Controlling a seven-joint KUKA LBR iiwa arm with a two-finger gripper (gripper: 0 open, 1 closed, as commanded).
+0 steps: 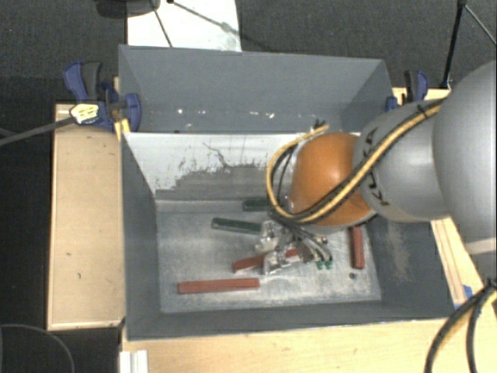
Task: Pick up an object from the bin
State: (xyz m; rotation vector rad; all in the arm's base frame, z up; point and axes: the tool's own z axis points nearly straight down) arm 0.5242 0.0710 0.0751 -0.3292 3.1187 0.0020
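Short red-brown stick [247, 264] lies flat on the bin [140, 231] floor, with its right end at the gripper [276, 259]. Gripper is low over the floor; open or closed: cannot tell. Up-left of gripper: dark green stick [235, 225]. Down-left of gripper: long red-brown bar [217, 286]. Right of gripper: small green piece [326, 265], and beyond it a red-brown rod [357, 249].

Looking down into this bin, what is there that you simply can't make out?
Camera view, all of it:
1. The bin's floor beneath the arm's orange cover is hidden.
2. The dark green stick has its right end behind the gripper.
3. The small green bit right of the gripper is too small to identify.
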